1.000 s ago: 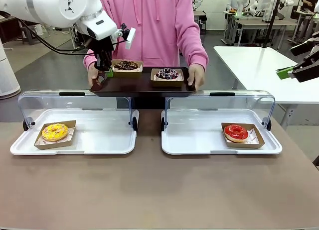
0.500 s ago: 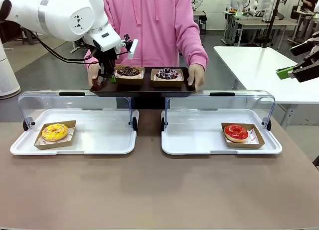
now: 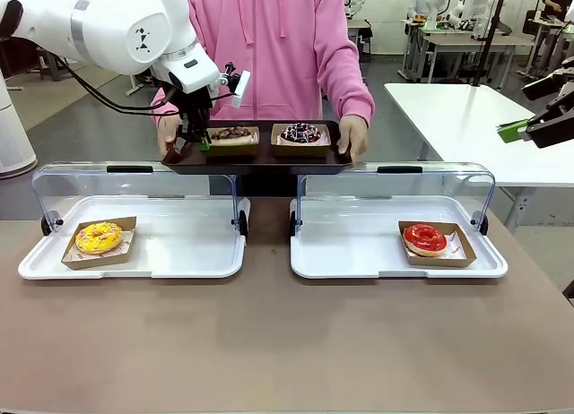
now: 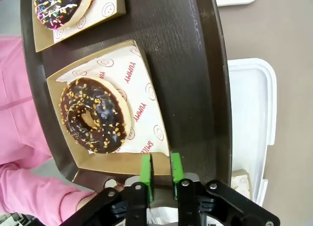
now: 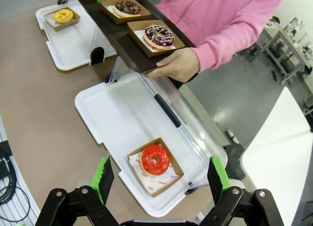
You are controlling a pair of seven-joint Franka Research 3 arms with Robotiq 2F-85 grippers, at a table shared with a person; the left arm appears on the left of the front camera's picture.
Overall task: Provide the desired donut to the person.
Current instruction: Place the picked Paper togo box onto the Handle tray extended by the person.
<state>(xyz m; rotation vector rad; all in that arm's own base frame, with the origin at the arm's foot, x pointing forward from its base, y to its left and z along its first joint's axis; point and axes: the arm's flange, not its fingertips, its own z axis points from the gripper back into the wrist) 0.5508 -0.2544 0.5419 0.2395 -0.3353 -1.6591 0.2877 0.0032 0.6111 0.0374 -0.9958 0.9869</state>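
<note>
The person [image 3: 269, 47] in a pink hoodie holds a dark tray [image 3: 256, 157] with both hands across the table. On the tray sit two cardboard boxes, one with a chocolate donut with nut bits [image 3: 232, 133] [image 4: 93, 116], the other with a chocolate sprinkle donut [image 3: 301, 133] [image 4: 61, 6]. My left gripper [image 3: 193, 143] [image 4: 161, 169] stands at the near rim of the nut donut's box, its green pads slightly apart. My right gripper [image 5: 160, 179] hangs wide open and holds nothing, high above the right white tray.
Two white lidded trays lie on the brown table. The left tray [image 3: 179, 253] holds a boxed yellow donut [image 3: 99, 237]. The right tray [image 3: 359, 253] holds a boxed red donut [image 3: 425, 239] [image 5: 155, 160]. Both clear lids stand up at the far side.
My left gripper carried the nut donut's box rightward onto the person's tray and set it down flat. Its pads have parted from shut. The right arm has not moved.
</note>
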